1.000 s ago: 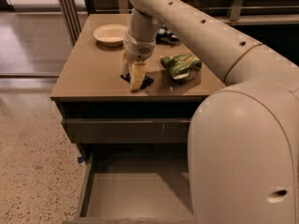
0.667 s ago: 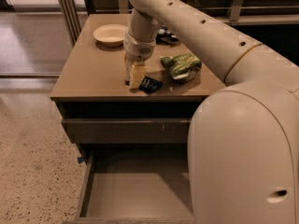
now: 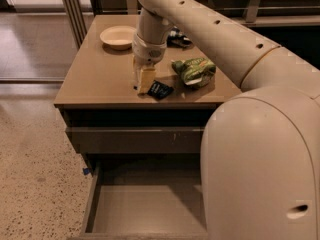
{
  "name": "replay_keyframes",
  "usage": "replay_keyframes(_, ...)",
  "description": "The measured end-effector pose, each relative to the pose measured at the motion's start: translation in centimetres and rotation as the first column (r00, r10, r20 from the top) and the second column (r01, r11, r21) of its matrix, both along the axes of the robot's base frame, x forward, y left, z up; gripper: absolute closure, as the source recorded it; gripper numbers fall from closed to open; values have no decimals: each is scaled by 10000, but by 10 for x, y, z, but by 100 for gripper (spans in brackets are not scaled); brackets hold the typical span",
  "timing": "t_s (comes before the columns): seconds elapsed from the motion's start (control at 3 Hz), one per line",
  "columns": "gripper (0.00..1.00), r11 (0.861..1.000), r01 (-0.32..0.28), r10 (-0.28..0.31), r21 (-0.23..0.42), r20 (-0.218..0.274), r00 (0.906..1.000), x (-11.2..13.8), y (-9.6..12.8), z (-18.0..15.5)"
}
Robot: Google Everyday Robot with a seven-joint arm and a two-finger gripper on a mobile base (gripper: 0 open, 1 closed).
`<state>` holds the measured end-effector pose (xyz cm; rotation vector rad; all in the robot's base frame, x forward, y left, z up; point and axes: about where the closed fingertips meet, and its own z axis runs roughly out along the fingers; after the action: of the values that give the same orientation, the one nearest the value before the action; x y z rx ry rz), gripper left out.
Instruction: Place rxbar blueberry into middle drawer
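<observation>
The rxbar blueberry (image 3: 160, 89) is a small dark wrapper lying flat on the cabinet top near its front edge. My gripper (image 3: 143, 82) points down onto the top right beside the bar's left end, touching or nearly touching it. The middle drawer (image 3: 145, 210) is pulled open below, and its smooth tray holds nothing. My arm comes down from the upper right and its large pale body hides the drawer's right part.
A green snack bag (image 3: 194, 70) lies right of the bar. A pale bowl (image 3: 118, 36) sits at the back left of the top. A dark bag (image 3: 177, 36) shows behind my arm. A closed drawer front with pale scratches (image 3: 135, 139) is above the open drawer.
My gripper has risen slightly, and more of the dark bar now shows to its right. The bar stays on the cabinet top.
</observation>
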<state>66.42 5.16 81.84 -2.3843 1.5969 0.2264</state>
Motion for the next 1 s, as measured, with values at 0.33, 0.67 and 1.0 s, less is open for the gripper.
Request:
replay_keyframes(0.33, 100, 10000, -40, 40, 15, 58, 10000, -3, 1, 4)
replay_keyframes(0.67, 100, 9988, -457, 446, 148, 657, 9968, -16, 12, 30)
replay_keyframes(1.0, 100, 9978, -591, 557, 287, 1076, 9926, -28, 15, 49)
